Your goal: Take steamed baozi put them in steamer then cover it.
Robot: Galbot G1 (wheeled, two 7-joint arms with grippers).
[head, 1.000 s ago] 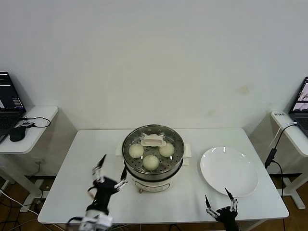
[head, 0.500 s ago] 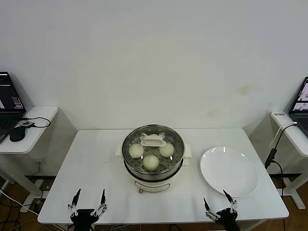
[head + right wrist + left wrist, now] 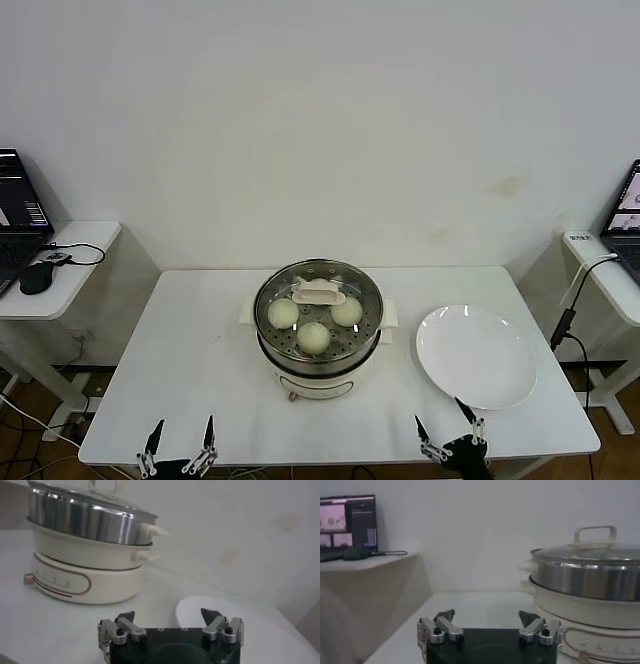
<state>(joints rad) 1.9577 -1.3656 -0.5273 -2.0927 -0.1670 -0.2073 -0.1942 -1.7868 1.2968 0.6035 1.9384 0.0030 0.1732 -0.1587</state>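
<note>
Both grippers sit low at the near edge of a white table [image 3: 200,340], each with its fingers spread apart and holding nothing. On the robot's left side, the left gripper [image 3: 180,447] shows only its two pointed fingertips rising above the table's front edge; from its own wrist camera the left gripper [image 3: 487,622] faces the side of the pot with a wide gap between its jaws. On the robot's right side, the right gripper [image 3: 447,441] is likewise at the front edge, just in front of a flat white plate [image 3: 476,356], and its wrist camera shows the right gripper [image 3: 170,623] open with the plate's rim [image 3: 200,607] just beyond it. At the middle of the table stands the steamer [image 3: 318,335], a shiny steel pot on a cream-white base with side handles. Resting on top of it is the cover [image 3: 318,293], a clear glass lid with a metal rim and a cream-white handle. Through the glass, three steamed baozi [image 3: 314,337] are clearly seen on the perforated tray, grouped close together; whether another lies under the handle cannot be told. The plate lies to the robot's right of the steamer, near it but not touching. From the left wrist camera the steamer [image 3: 585,587] and the cover [image 3: 592,547] appear in side profile, with the lid seated level on the pot.
</note>
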